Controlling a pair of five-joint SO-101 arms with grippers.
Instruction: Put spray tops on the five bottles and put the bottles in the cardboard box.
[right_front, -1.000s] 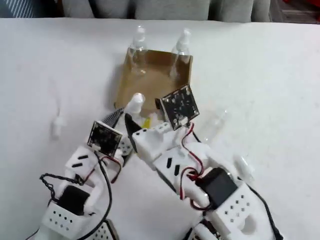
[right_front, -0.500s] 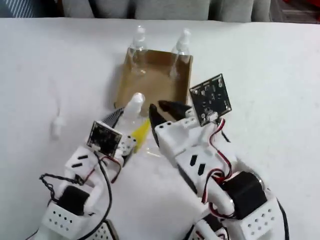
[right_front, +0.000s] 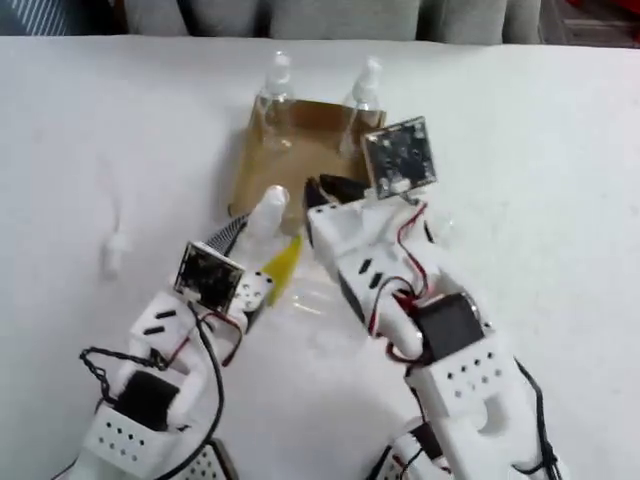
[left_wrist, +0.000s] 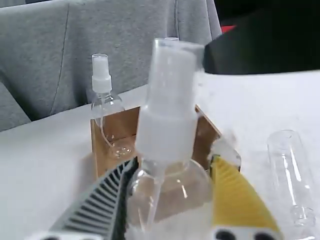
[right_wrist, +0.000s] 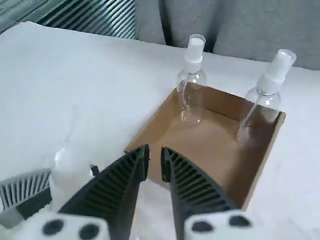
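At the left of the tabletop (right_front: 60, 150) a loose spray top (right_front: 113, 252) lies well apart. Next, the left gripper (right_front: 258, 245) is clamped on a capped bottle (right_front: 268, 208), upright just outside the cardboard box (right_front: 300, 160), at its near corner. I'd lift it clear of the wall before lowering. The right gripper (right_front: 325, 188), nearly closed on nothing, hangs over the box's near edge and should give way.
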